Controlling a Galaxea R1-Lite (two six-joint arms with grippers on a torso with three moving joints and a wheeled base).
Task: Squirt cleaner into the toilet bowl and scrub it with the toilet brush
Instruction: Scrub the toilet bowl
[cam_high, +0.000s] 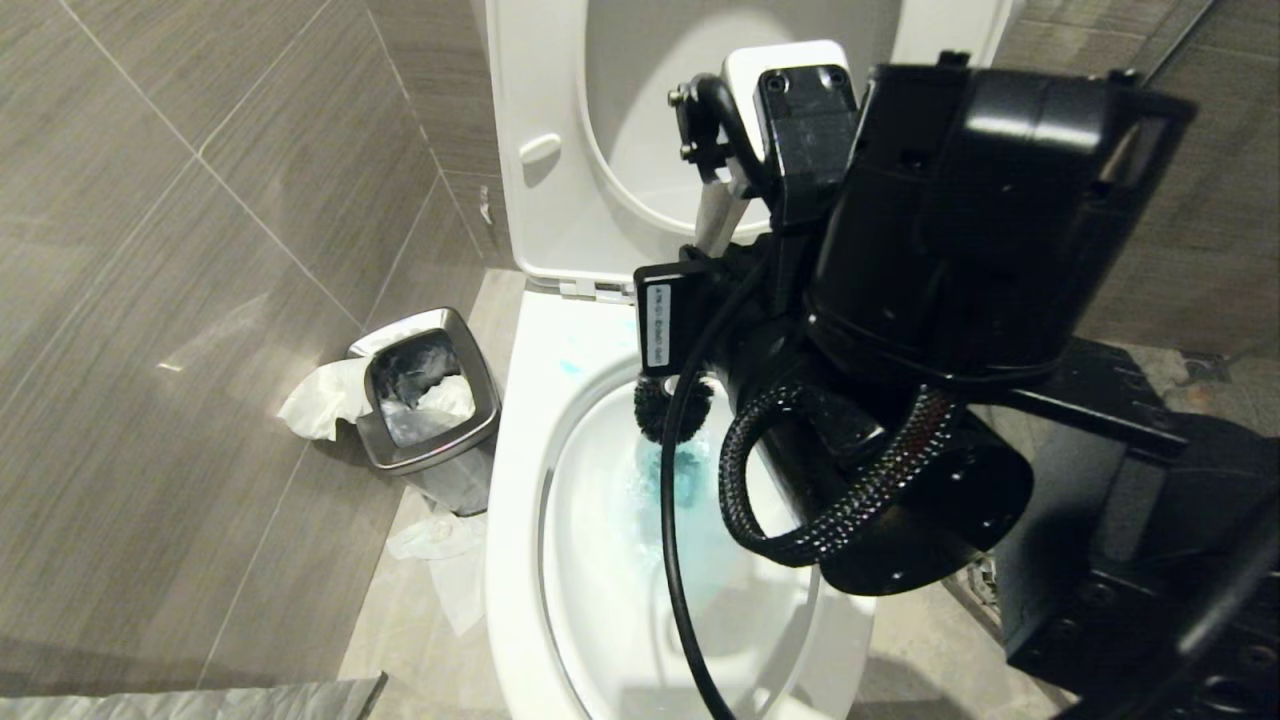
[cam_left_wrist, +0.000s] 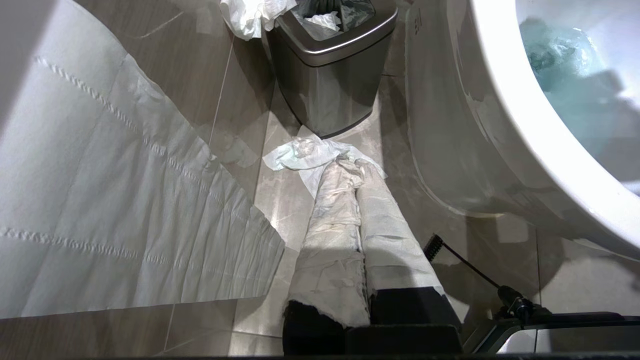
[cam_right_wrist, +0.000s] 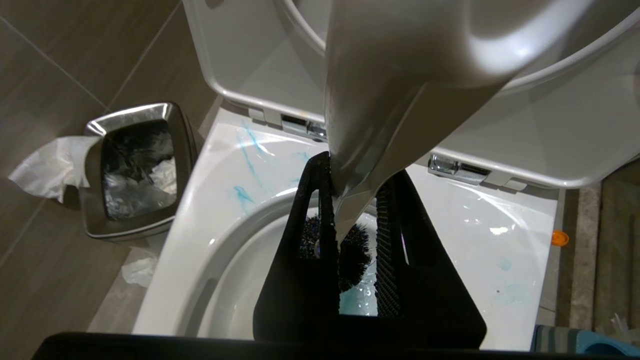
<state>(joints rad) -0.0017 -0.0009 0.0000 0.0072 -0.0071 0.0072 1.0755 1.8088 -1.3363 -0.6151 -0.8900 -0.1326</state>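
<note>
Right up against the head camera is the black bulk of the right arm, cables looping off it, blocking a good chunk of the toilet bowl (cam_high: 520, 470). Its right gripper (cam_right_wrist: 350, 220) has its jaws clamped on the white handle of the toilet brush (cam_right_wrist: 380, 100); in the right wrist view the handle runs straight between the two black fingers (cam_right_wrist: 300, 280), with the dark bristle head poking out just past the fingertips. That head sits inside the basin at the back wall, right above the water, which is tinted turquoise by the cleaner (cam_high: 690, 500). More thin blue smears show on the ceramic ledge near the chrome hinges (cam_right_wrist: 452, 170). Seat and lid are both up.

Left gripper (cam_left_wrist: 360, 200) hangs low by the floor beside the bowl, jaws closed together and wrapped in white tissue, holding nothing. Ahead of it, crumpled paper (cam_left_wrist: 305, 155) lies on the tiles next to the small steel bin (cam_left_wrist: 330, 75), which is stuffed with tissue too.
</note>
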